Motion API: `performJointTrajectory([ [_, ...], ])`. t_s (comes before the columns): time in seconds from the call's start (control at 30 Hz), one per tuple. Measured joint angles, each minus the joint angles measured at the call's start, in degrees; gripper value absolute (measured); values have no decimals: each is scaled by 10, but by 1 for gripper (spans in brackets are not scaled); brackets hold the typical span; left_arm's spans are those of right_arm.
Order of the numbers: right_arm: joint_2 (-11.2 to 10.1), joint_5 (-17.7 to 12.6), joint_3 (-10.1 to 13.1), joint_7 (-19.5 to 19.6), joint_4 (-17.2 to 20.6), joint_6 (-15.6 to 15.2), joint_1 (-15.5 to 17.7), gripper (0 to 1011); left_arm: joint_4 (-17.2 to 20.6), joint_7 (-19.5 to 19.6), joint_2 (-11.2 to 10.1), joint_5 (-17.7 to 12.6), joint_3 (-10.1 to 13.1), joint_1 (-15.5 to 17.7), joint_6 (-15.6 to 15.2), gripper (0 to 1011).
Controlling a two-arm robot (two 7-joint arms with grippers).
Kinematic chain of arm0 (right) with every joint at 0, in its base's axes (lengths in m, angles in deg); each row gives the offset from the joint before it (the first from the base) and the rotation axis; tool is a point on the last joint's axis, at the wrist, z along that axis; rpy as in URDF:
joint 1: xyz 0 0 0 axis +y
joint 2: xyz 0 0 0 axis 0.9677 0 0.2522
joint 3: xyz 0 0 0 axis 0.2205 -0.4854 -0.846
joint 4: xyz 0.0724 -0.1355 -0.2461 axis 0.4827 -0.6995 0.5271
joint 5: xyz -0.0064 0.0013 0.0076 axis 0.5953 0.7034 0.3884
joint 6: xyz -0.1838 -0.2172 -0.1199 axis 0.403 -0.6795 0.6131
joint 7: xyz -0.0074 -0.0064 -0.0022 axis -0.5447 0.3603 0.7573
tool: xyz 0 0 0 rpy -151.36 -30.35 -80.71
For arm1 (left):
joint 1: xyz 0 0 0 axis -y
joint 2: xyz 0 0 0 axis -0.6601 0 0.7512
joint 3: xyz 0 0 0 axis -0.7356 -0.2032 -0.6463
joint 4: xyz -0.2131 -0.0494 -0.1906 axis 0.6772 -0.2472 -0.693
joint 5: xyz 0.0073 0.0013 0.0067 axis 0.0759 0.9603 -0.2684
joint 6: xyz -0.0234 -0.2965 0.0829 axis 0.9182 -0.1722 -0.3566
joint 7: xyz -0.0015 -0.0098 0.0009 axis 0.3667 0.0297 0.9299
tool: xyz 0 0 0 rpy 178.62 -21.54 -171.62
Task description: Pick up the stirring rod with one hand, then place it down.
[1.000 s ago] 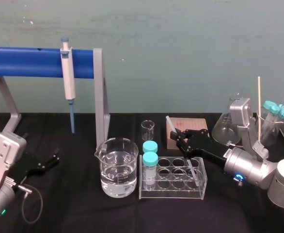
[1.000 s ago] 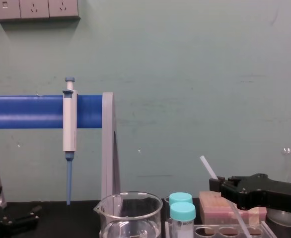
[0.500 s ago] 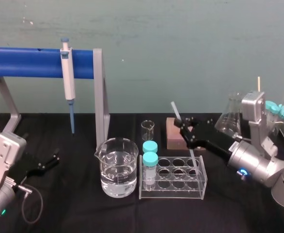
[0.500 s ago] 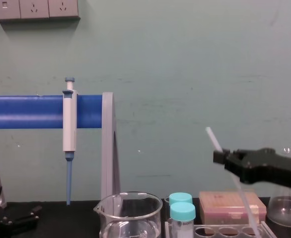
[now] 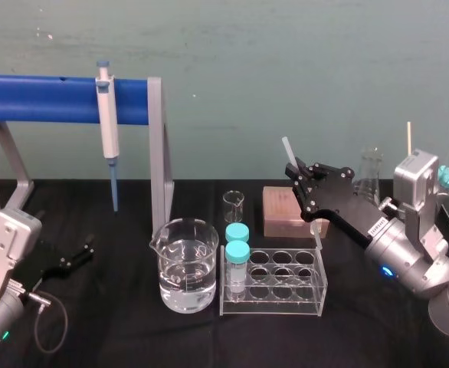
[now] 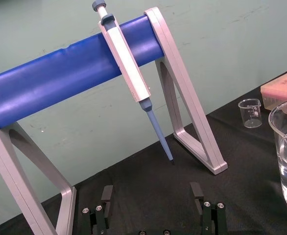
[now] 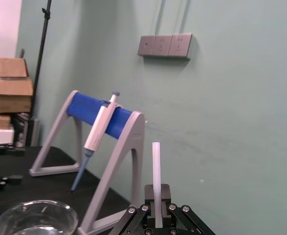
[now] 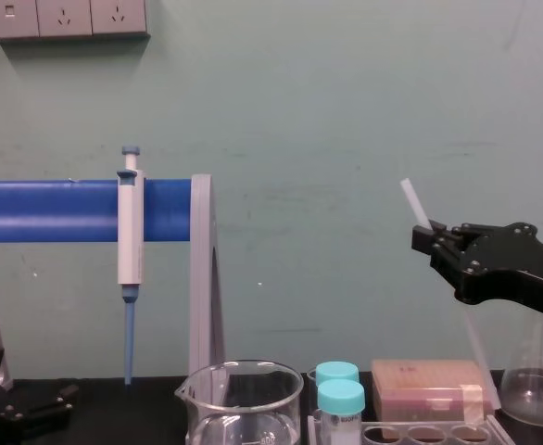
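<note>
there was one stirring rod (image 5: 288, 150), and the right gripper (image 5: 299, 178) had it. the gripper's two fingers were pinched tight on the rod, part way along it. the rod was tilted. its top end stuck up above the fingers and its long lower part hung down under the gripper. the right arm reached in from the robot's right, with the gripper held up in the air and pointing toward the robot's left.

right under that gripper stood one clear rack (image 5: 270, 305). two capped vials (image 5: 237, 264) sat in the rack's end far from the gripper. one brown box (image 5: 282, 211) lay on the table below the gripper, beyond the rack. one glass flask (image 5: 370, 172) stood just behind the gripper. past the vials, farther from the gripper, were one big beaker (image 5: 186, 264) with water and one small beaker (image 5: 234, 205).

well away from the right gripper, one pipette (image 5: 107, 115) hung on one blue stand (image 5: 40, 98).

the left gripper (image 5: 83, 253) rested low near that stand, fingers spread wide apart, holding nothing.
</note>
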State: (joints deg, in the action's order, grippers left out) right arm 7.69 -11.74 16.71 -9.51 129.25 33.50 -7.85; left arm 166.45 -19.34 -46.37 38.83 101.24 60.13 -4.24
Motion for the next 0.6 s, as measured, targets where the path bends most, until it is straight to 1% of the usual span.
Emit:
performJointTrajectory([
  [0.1,6,31,5,24,-2,36,9,67,0,0,0,0,0,0,0,1000],
  [0.2,11,45,10,36,-7,55,13,67,0,0,0,0,0,0,0,1000],
  [0.23,14,53,13,44,-11,67,17,67,0,0,0,0,0,0,0,1000],
  [0.37,25,57,24,55,-24,93,25,67,0,0,0,0,0,0,0,1000],
  [0.5,37,51,37,59,-41,125,33,67,0,0,0,0,0,0,0,1000],
  [0.6,42,47,43,60,-49,141,36,67,0,0,0,0,0,0,0,1000],
])
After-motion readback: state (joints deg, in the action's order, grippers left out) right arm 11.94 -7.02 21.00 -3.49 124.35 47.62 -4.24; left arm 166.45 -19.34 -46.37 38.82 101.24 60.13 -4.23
